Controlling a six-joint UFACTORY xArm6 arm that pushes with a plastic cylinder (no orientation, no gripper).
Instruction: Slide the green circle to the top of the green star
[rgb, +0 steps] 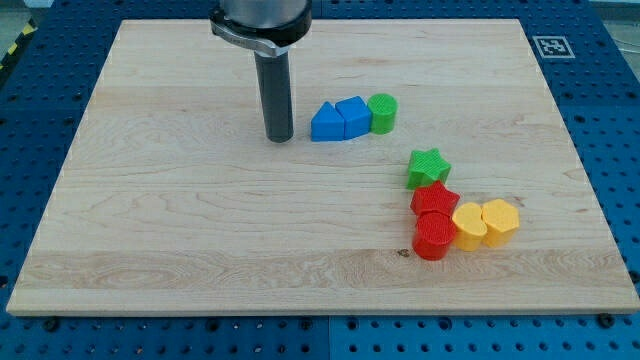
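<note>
I see no words or numbers; only a black-and-white square marker (549, 46) sits by the board's (180, 230) top right corner.

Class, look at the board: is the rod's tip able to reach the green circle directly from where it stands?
Probably not directly: my tip stands left of the two blue blocks, which lie between it and the green circle. It must go around.

Bright, even overhead light fills the view, and the wooden board (200, 220) shows no glare. Shadows are soft and short, pooling close under the blocks. Focus is sharp throughout, with straight, undistorted edges
</note>
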